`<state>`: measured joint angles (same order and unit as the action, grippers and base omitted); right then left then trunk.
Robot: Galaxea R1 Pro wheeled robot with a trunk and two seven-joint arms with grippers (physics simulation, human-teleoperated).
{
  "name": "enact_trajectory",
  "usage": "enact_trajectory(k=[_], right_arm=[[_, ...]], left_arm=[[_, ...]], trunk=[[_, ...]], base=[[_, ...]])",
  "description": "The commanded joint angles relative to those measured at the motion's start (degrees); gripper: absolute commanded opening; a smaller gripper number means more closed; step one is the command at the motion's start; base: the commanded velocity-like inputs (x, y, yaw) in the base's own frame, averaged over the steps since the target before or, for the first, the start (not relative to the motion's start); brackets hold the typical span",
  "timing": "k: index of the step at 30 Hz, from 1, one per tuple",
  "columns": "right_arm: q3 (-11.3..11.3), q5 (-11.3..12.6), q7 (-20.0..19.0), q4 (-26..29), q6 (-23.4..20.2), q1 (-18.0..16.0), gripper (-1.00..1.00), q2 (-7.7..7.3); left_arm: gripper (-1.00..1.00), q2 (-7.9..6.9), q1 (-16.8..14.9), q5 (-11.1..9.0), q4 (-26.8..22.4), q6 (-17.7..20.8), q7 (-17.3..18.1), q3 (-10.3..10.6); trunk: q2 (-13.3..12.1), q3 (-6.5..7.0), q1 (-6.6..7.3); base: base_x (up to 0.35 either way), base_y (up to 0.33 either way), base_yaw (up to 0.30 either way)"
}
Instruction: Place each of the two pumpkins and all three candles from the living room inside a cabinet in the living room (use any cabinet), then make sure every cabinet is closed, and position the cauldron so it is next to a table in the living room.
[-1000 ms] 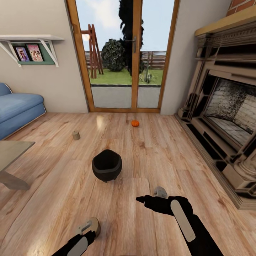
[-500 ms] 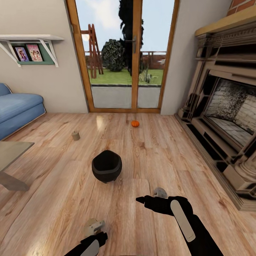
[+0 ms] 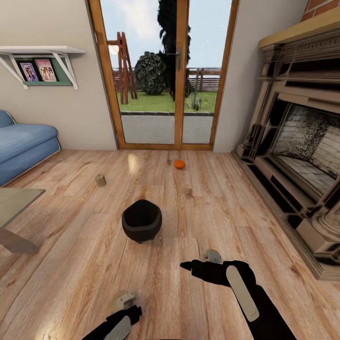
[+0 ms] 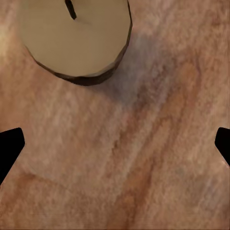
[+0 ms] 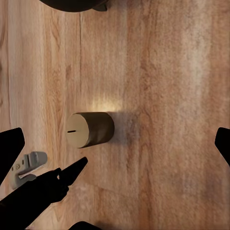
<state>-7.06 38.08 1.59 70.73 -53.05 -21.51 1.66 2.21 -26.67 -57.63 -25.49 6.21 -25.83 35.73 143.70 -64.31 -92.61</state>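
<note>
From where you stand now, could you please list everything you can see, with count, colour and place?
cauldron: one, black, on the floor straight ahead
pumpkin: one, orange, on the floor near the glass doors
far candle: one, beige, on the floor left of the cauldron
near candle: one, beige, on the floor by the left gripper
table: one, grey top, left edge
sofa: one, blue, far left
shelf: one, white, left wall, holding pictures
glass doors: one pair, wooden frame, ahead
fireplace: one, beige and dark, right
left gripper: open, above the floor
right gripper: open, above the floor
</note>
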Motion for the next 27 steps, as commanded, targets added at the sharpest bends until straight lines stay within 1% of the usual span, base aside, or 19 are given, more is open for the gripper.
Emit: enact_trajectory(k=[1,2,3,4,5,6,8,10,12,14,15,16,20,22,24,27], right_arm=[[0.0,0.2,0.2,0.0,-0.2,0.0,1.00,0.01],[0.0,0.2,0.2,0.0,-0.2,0.0,1.00,0.01],[0.0,0.1,0.2,0.0,-0.2,0.0,1.00,0.01],[0.0,0.1,0.2,0.0,-0.2,0.0,1.00,0.01],[0.0,0.1,0.2,0.0,-0.2,0.0,1.00,0.01],[0.0,0.1,0.2,0.0,-0.2,0.0,1.00,0.01],[0.0,0.1,0.2,0.0,-0.2,0.0,1.00,0.01],[0.0,0.1,0.2,0.0,-0.2,0.0,1.00,0.01],[0.0,0.1,0.4,0.0,-0.2,0.0,1.00,0.01],[0.0,0.1,0.7,0.0,-0.2,0.0,1.00,0.01],[0.0,0.1,0.9,0.0,-0.2,0.0,1.00,0.01],[0.0,0.1,1.3,0.0,-0.2,0.0,1.00,0.01],[-0.1,0.1,1.6,0.1,-0.2,0.0,1.00,0.01],[-0.1,0.1,1.6,0.1,-0.2,0.0,1.00,0.01],[-0.1,0.1,1.6,0.4,-0.2,0.0,1.00,0.01],[-0.1,0.1,1.6,0.6,-0.2,0.0,1.00,0.01]], left_arm=[[1.00,-0.53,-0.2,-0.3,-0.6,0.3,-0.4,0.3],[1.00,-0.85,-0.3,-0.4,-1.0,0.4,-0.4,0.3],[1.00,-1.61,-0.6,-0.6,-1.8,0.5,-0.4,0.2],[1.00,-2.00,-0.8,-0.7,-2.2,0.6,-0.4,0.2],[1.00,-2.97,-1.3,-0.9,-3.7,1.5,-0.5,0.1],[1.00,-3.39,-1.7,-1.0,-4.7,2.9,-0.6,0.0],[1.00,-3.68,-2.1,-1.0,-5.6,5.0,-0.7,0.0],[1.00,-3.95,-2.7,-1.0,-7.3,9.2,-1.1,-0.1],[1.00,-4.05,-2.9,-0.9,-8.0,10.5,-1.3,-0.3],[1.00,-4.19,-3.3,-0.9,-8.9,11.8,-1.4,-1.3],[1.00,-4.40,-3.6,-0.9,-9.3,12.4,-1.4,-2.3],[1.00,-4.75,-4.0,-0.8,-9.6,12.9,-1.4,-3.9],[1.00,-5.38,-5.5,-0.7,-9.8,14.1,-1.5,-6.5],[1.00,-5.51,-5.8,-0.7,-9.7,14.4,-1.5,-6.7],[1.00,-6.09,-6.1,-0.8,-9.7,14.7,-1.5,-7.0],[1.00,-6.54,-6.2,-0.8,-9.7,14.8,-1.5,-7.1]], trunk=[[0.0,-0.05,0.01],[0.0,-0.05,0.01],[0.0,-0.05,0.01],[0.0,-0.05,0.01],[0.0,-0.05,0.01],[0.0,-0.05,0.01],[0.0,-0.05,0.01],[0.0,-0.05,0.01],[0.0,-0.05,0.01],[0.0,-0.05,0.01],[0.0,-0.05,0.01],[0.0,-0.05,0.01],[0.0,-0.05,0.01],[0.0,-0.05,0.01],[0.0,-0.05,0.01],[0.0,-0.05,0.01]], base=[[0.000,0.000,0.000],[0.000,0.000,0.000],[0.000,0.000,0.000],[0.000,0.000,0.000],[0.000,0.000,0.000],[0.000,0.000,0.000],[0.000,0.000,0.000],[0.000,0.000,0.000],[0.000,0.000,0.000],[0.000,0.000,0.000],[0.000,0.000,0.000],[0.000,0.000,0.000],[0.000,0.000,0.000],[0.000,0.000,0.000],[0.000,0.000,0.000],[0.000,0.000,0.000]])
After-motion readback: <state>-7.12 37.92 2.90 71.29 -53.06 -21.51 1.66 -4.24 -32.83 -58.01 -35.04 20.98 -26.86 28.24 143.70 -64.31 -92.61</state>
